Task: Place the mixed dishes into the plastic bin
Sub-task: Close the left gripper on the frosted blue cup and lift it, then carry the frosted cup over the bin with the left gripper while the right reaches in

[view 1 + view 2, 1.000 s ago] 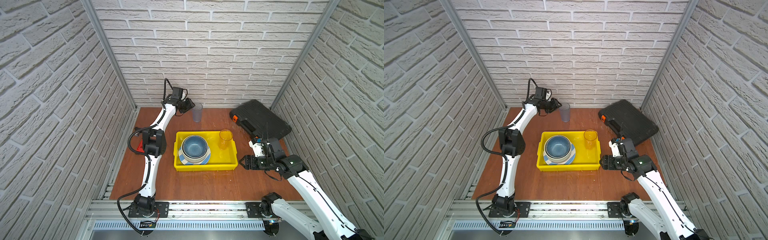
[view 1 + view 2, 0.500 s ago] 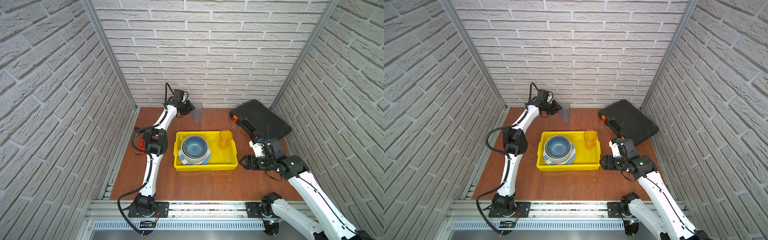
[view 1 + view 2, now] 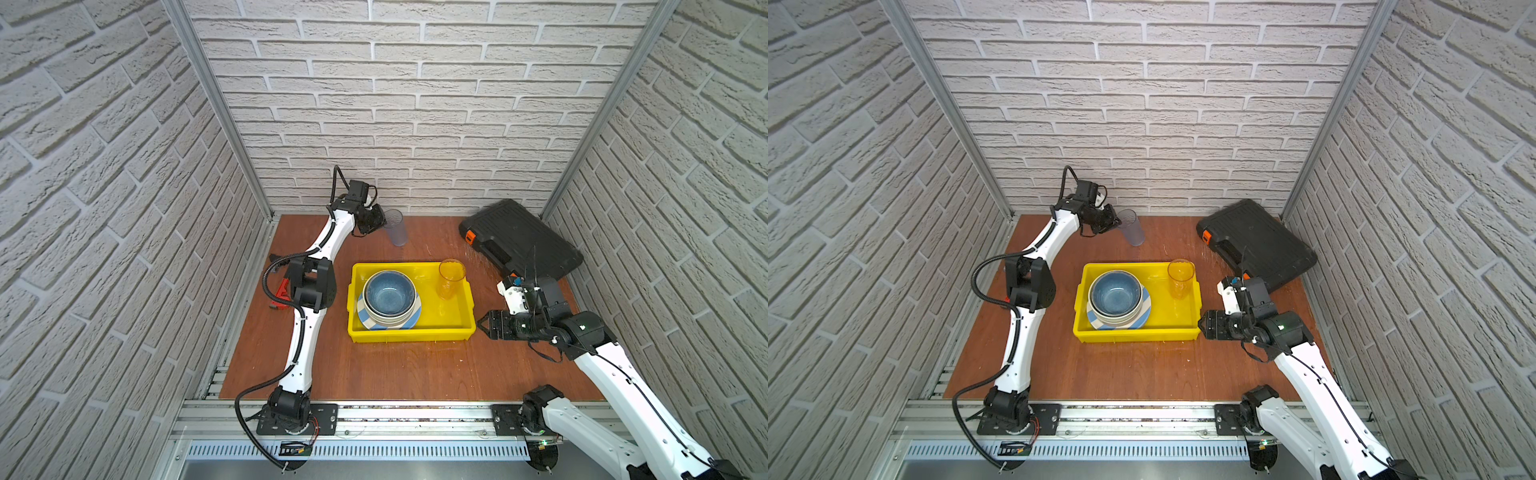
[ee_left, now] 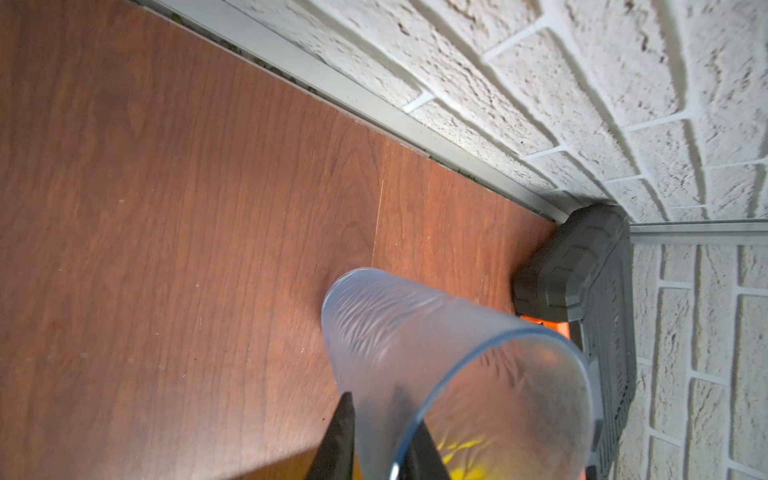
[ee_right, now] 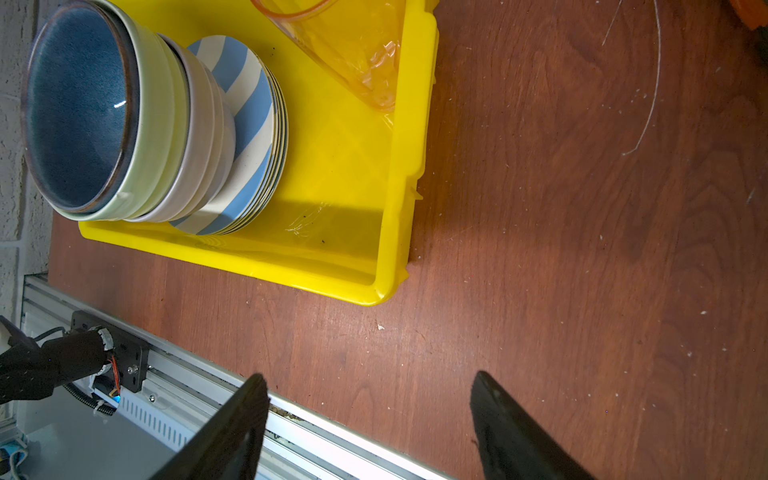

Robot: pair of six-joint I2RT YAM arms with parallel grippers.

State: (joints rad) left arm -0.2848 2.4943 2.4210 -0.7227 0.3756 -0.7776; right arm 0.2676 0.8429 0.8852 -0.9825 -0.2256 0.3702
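The bright yellow rectangular plastic bin (image 3: 411, 333) (image 3: 1136, 333) sits mid-table on the brown wooden tabletop (image 3: 395, 374) and holds a single stack on its left side. In that stack a glazed blue bowl (image 3: 390, 293) (image 5: 75, 108) nests in a pale green bowl (image 5: 160, 137). That one nests in a lavender-grey bowl (image 5: 210, 137), which rests on a blue-and-white striped round plate (image 5: 251, 124). The edges of more plates (image 5: 281, 137) show beneath it, but their patterns are hidden. In the bin's far right corner stands an amber-tinted see-through tumbler (image 3: 449, 279) (image 3: 1180, 279), on its base with its mouth up. The other dish, a pale bluish translucent tumbler (image 3: 395, 228) (image 3: 1132, 229) (image 4: 415, 332), is outside the bin, on the table near the back brick wall. It is well apart from the black plastic case with orange latches (image 3: 519, 241) in the far right corner. Its mouth points up and its long axis is close to vertical. I cannot tell whether it leans slightly toward the arm. The left gripper (image 3: 380, 222) (image 4: 372, 392) reaches its rim from the left. Its jaws are drawn narrow, one finger outside the wall and one inside, pinching the wall at the rim. The right gripper (image 3: 482, 325) (image 5: 368, 382) hovers low over bare table just beside the bin's near right corner, jaws spread wide and holding nothing.
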